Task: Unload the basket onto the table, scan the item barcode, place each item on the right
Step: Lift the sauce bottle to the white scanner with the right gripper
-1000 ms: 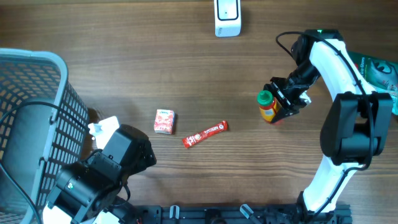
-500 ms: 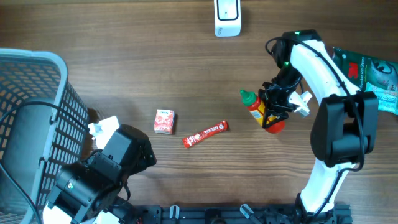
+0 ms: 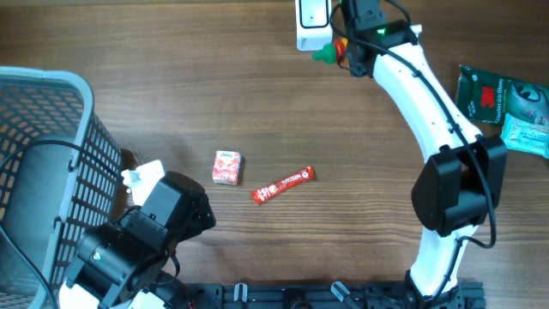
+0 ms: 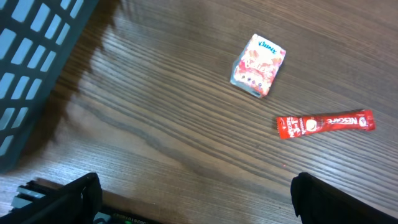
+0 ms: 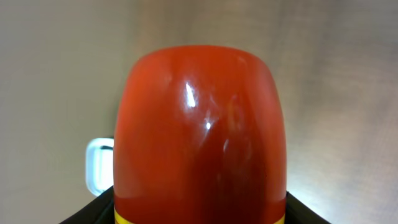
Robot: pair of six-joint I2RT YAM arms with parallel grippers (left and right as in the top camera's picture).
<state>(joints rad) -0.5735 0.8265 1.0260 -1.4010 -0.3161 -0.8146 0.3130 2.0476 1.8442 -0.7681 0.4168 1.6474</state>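
1. Pinching the red plastic sauce bottle (image 3: 340,48) between its fingers, the right gripper (image 3: 353,43) is holding it just beside the white box-shaped scanner (image 3: 313,24), with the green cap pointing scanner-ward.
2. The left gripper (image 4: 196,202) is hovering spread wide, gripping nothing, near the grey plastic basket (image 3: 43,129).
3. A small pink tissue pack (image 3: 226,166) and a red coffee sachet (image 3: 283,184) are lying mid-table.

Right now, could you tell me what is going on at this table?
The right gripper holds a red bottle beside the white scanner at the far edge. The left gripper hangs open near the basket. A tissue pack and a coffee stick lie mid-table.
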